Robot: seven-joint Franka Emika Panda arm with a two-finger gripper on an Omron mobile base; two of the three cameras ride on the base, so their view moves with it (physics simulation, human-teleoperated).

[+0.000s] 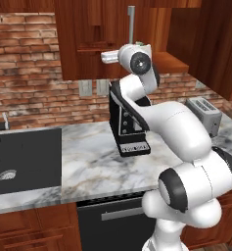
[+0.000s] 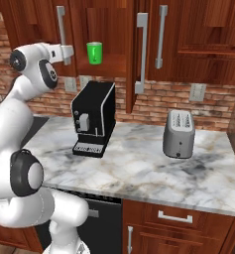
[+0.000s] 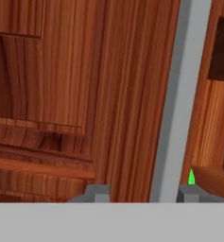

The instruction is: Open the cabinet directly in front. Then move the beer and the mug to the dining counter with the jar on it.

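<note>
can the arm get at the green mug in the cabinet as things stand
Probably not yet. The mug stands on the shelf with the right door swung open, but the hand sits at the left door's handle, and the mug is off to the hand's right.

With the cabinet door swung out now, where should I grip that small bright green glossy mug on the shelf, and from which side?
Take the small bright green glossy mug around the middle of its upright cylindrical wall, jaws level, coming straight in from the front through the opening. It stands alone on the dark red-brown cabinet shelf; the open door flanks its right, and the black coffee machine blocks any low approach. I can't see a handle.
</note>
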